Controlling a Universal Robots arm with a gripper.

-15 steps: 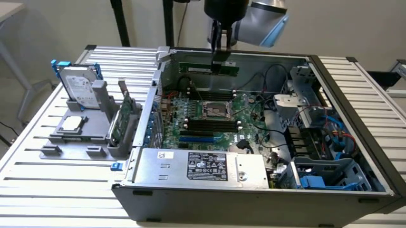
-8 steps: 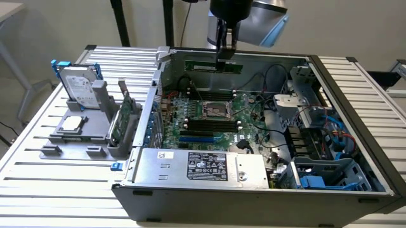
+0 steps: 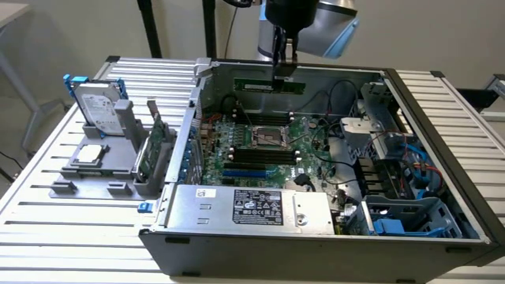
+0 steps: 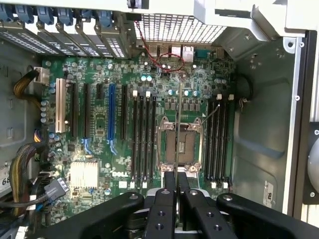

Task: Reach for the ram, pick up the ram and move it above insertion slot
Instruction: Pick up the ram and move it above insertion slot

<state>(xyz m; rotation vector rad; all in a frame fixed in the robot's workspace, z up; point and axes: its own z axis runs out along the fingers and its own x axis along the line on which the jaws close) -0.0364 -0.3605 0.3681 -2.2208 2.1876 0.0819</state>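
In the exterior view my gripper hangs over the far part of the open computer case, shut on the ram. The ram is a narrow green stick held level, well above the motherboard. The wrist view looks straight down: the black fingers pinch the ram, which shows edge-on as a thin line over the processor socket. Black memory slots lie on one side of the socket and more slots on the other.
A grey rack on the exterior view's left holds a silver hard drive, a wider green expansion card and a small chip. Inside the case are the power supply, cables and blue drive bays. The case walls stand around the board.
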